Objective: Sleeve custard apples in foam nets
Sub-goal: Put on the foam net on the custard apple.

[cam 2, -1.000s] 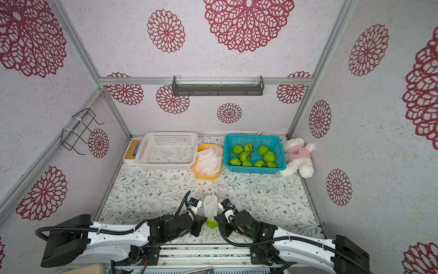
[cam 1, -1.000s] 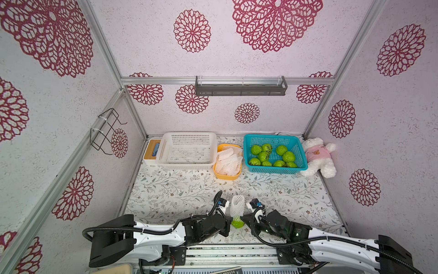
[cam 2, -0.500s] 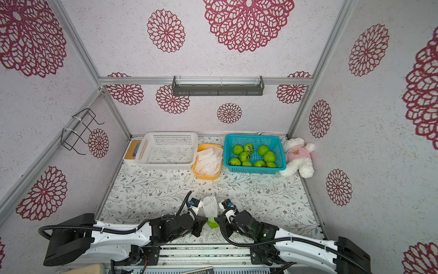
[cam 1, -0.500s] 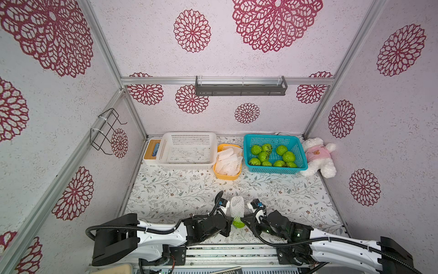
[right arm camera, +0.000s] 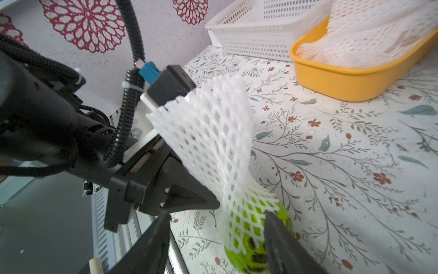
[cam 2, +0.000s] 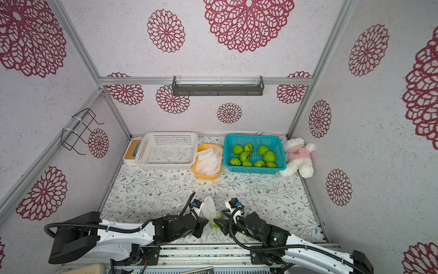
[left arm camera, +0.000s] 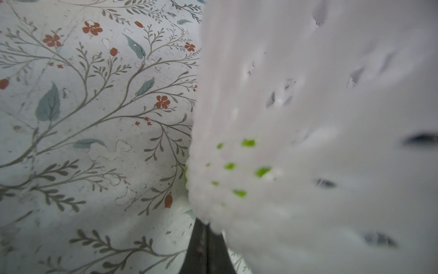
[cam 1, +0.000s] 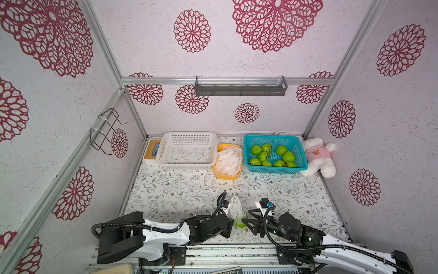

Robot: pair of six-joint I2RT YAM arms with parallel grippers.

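Lower centre in both top views, a bumpy green custard apple (cam 1: 239, 224) is half-sleeved in an upright-ish white foam-mesh net (cam 1: 236, 210).

**Small booth with rosette-print walls**

Pale, textured walls (cam 1: 213, 59) printed with large crimson rosettes close in three sides, joined by silver aluminium rails (cam 1: 166, 80). A grey shelf (cam 1: 240, 89) hangs on the back rail. A black wire rack (cam 1: 106, 132) hangs on the left-hand wall. The tabletop (cam 1: 177, 189) carries a leafy floral print under soft, even light.
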